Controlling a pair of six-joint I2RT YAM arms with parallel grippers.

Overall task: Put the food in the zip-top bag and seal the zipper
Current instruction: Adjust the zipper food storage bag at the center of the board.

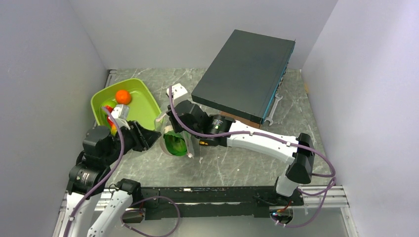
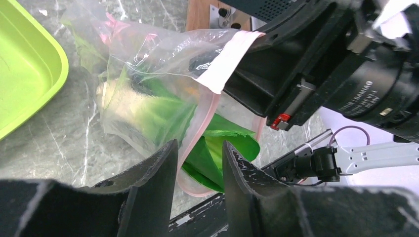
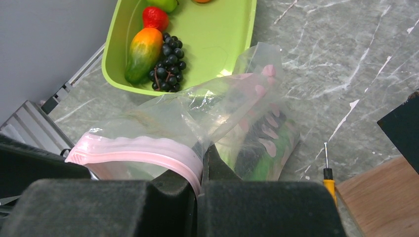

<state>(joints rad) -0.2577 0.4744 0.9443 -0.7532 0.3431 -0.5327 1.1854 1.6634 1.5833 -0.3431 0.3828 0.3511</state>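
Observation:
The clear zip-top bag lies beside the tray with leafy greens inside, one leaf poking out of its open mouth. My right gripper is shut on the pink zipper and holds that edge of the mouth up. My left gripper is open, its jaws close around the lower pink rim and the leaf, not closed on them. An orange fruit, a yellow-red fruit, black grapes and a red fruit lie in the tray.
The lime-green tray sits at the left rear. A large black box rests tilted on a wooden block at the right rear, a wrench beside it. An orange-and-black screwdriver lies near the block. Grey walls close three sides.

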